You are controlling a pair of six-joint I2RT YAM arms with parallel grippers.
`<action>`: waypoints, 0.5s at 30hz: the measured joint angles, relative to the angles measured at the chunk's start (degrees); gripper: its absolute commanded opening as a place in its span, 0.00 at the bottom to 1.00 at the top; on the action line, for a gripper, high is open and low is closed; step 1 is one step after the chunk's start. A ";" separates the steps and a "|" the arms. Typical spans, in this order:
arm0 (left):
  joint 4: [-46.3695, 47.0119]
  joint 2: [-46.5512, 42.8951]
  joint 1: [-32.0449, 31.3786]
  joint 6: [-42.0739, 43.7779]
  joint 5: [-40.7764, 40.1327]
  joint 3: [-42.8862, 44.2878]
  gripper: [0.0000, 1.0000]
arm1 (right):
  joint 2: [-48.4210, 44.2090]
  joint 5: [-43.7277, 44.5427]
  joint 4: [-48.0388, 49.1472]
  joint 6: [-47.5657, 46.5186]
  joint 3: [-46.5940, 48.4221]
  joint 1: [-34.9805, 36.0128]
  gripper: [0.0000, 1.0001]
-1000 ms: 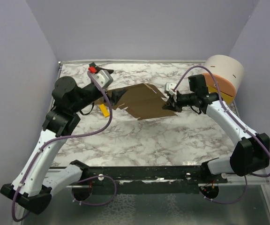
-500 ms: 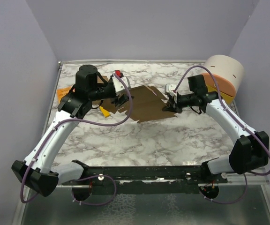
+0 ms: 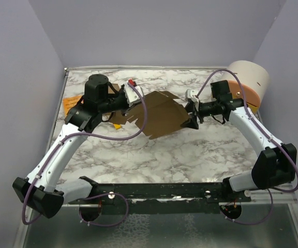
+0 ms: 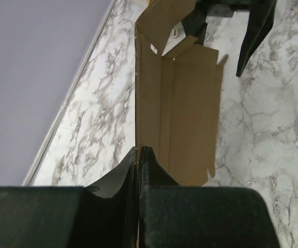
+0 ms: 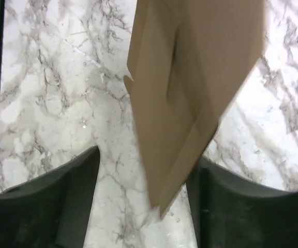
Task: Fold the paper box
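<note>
At desk centre, the paper box (image 3: 162, 113) is a partly creased brown sheet spanning between the two arms, with notched tabs along its near edge. Whether any part of it rests on the marble desk (image 3: 190, 150) cannot be determined from the top view.

Top view limits:
- The left fingers (image 3: 132, 108) sit under the wrist housing, so their contact with the sheet is hidden.
- The right fingers (image 3: 193, 121) appear only as a dark shape at the sheet's right end.
- An orange item (image 3: 71, 102) at the left desk edge and a small yellow piece (image 3: 117, 125) are partly covered by the left arm and are hard to identify.
- A beige cylinder (image 3: 250, 75) stands at the far right corner, behind the right arm.

Left wrist view adds:
- The left fingers (image 4: 144, 160) are clenched on an upright panel of the paper box (image 4: 190, 113), seen edge-on.
- A second panel spreads out beside the upright one.
- The right fingers (image 4: 252, 41) are cut off at the top of the frame.

Right wrist view adds:
- The picture is blurred.
- The right fingers (image 5: 79, 196) stand apart, released.
- A corner of the paper box (image 5: 190, 77) hangs between them.
- One finger is clear of the sheet. The other is just beside it, and contact cannot be determined.
</note>
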 measured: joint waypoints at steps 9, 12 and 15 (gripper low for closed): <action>14.27 -10.58 4.68 -20.74 -13.22 -16.24 0.00 | -0.48 -9.99 -1.49 4.87 4.61 -11.37 1.00; 22.49 -15.54 9.66 -33.24 -15.61 -25.00 0.00 | -2.97 -14.51 3.54 11.26 1.75 -15.13 1.00; 31.58 -19.15 14.60 -47.95 -16.15 -32.79 0.00 | -8.04 -19.74 16.98 25.35 -7.61 -16.35 1.00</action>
